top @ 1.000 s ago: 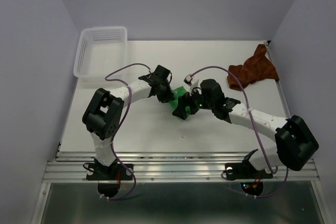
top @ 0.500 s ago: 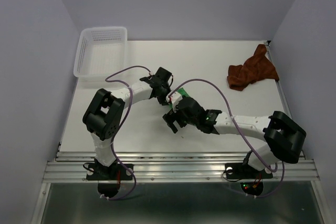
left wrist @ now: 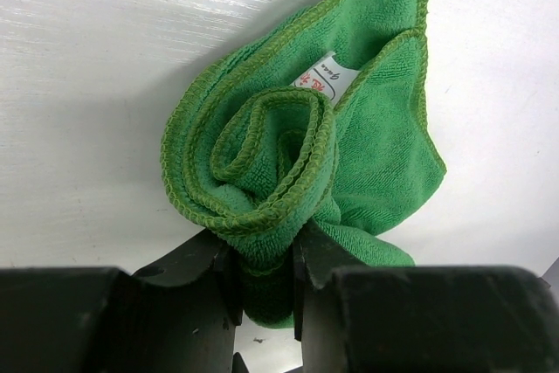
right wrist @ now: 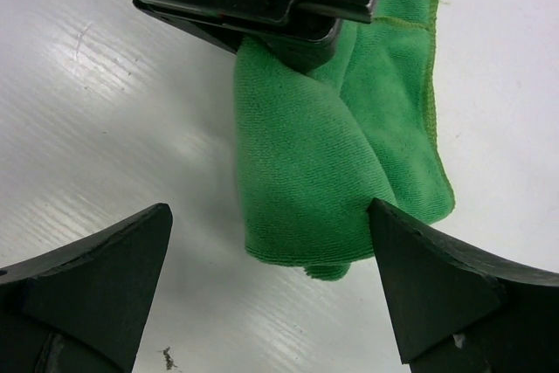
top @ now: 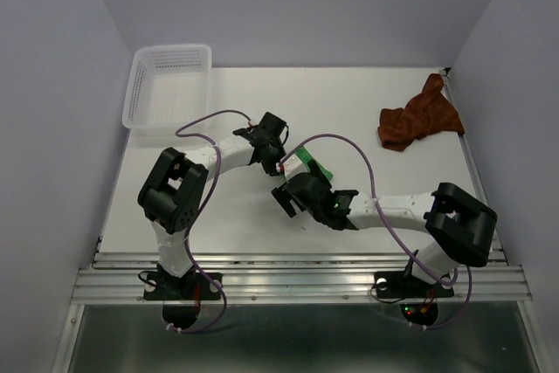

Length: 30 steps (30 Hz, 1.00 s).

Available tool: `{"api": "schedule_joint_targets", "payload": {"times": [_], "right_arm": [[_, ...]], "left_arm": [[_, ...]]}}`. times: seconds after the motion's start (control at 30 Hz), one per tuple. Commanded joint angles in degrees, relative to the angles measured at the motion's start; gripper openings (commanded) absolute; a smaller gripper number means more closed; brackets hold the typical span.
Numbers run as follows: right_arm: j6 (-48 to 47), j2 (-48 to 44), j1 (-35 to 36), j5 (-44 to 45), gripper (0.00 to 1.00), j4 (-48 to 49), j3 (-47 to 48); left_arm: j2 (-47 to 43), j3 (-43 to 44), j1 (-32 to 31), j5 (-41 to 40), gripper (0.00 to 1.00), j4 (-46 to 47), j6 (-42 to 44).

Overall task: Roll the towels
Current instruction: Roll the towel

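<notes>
While the rust-brown towel (top: 419, 120) lies crumpled far right in the overhead view, the green towel (top: 312, 163) sits mid-table. Left wrist: the left gripper (left wrist: 266, 259) pinches its coiled end; that clamp should stay firm. Right wrist: the right gripper (right wrist: 269, 216) gapes empty and should tuck the loose tail evenly.

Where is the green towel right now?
In the top view the green towel is near the middle of the table; the left gripper pinches its rolled end and the open right gripper hovers close beside it.
</notes>
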Motion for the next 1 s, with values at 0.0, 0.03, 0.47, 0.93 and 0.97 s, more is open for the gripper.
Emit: {"api": "schedule_joint_targets", "payload": {"times": [0.0,0.03,0.47,0.93,0.97], "right_arm": [[-1.2,-2.8,0.2,3.6,1.00,3.4,-0.8],[-1.6,-3.4,0.2,3.1,1.00,3.6,-0.9],[-0.2,4.6,0.2,4.3,0.97,3.6,0.3],[6.1,6.4,0.2,5.8,0.12,6.7,-1.9],[7.0,6.2,-0.4,4.5,0.11,6.6,-2.0]], "left_arm": [[-1.3,-0.5,-0.3,-0.8,0.00,-2.6,0.5],[-1.2,-0.3,-0.4,-0.5,0.00,-2.6,0.5],[-1.9,0.1,-0.4,-0.8,0.00,-3.5,0.6],[-2.2,0.4,-0.2,0.0,0.16,-3.0,-0.4],[-2.3,0.5,-0.2,0.0,0.19,-3.1,-0.3]]}}
